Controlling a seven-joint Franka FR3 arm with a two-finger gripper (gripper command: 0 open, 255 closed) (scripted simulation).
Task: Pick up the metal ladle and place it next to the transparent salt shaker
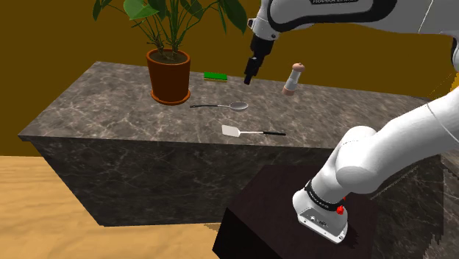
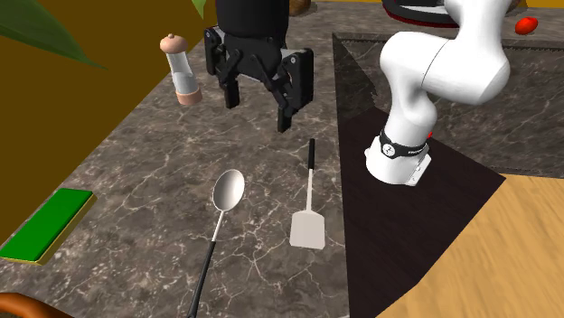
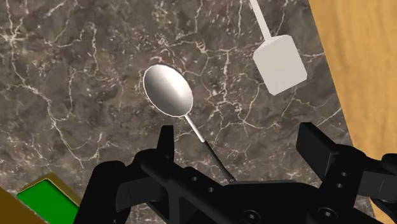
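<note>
While fingers (image 3: 315,147) gape, shiny oval-bowled ladle (image 3: 167,91) lies on seemingly marble counter (image 3: 70,76)

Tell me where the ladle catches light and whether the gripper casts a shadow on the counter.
Wrist view: the ladle has a soft sheen across its bowl, no harsh glare. Second exterior view: I see no shadow under the gripper on the counter. Shoulder view: its top is lit, its front face darker.

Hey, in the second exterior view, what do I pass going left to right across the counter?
Green block, ladle, spatula; the shaker and gripper overlap the ladle's span, so I leave them out.
</note>
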